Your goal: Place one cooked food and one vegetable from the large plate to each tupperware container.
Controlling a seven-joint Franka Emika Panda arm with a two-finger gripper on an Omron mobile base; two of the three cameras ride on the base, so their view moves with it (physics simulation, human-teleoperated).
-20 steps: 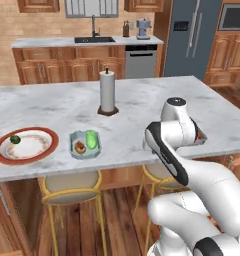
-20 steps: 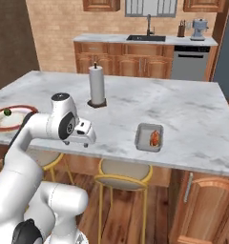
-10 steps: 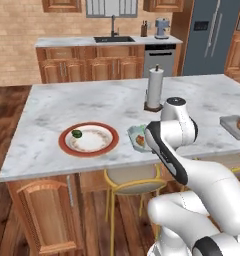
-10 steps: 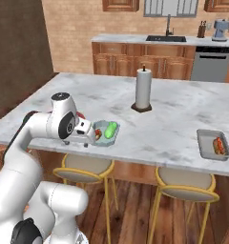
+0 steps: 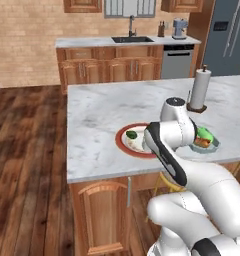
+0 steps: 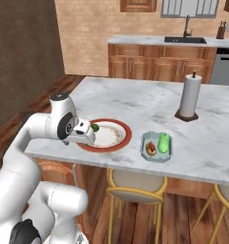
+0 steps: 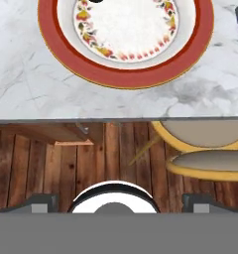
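Large plate (image 6: 117, 142) near front edge of marble desk (image 6: 135, 97), small green item (image 6: 94, 127) on its left part. Pale blue-grey tupperware container (image 6: 157, 146) just right of plate, holding green vegetable (image 6: 164, 142) and reddish cooked piece (image 6: 150, 148). Gripper (image 6: 86, 138) at plate's near-left rim, over desk edge; finger opening can't be told. Paper towel roll (image 6: 189, 95) upright farther back on desk. Yellow stool (image 7: 210, 149) below desk edge.

arm folded low; gripper (image 6: 88, 138) pointing down; finger state unclear
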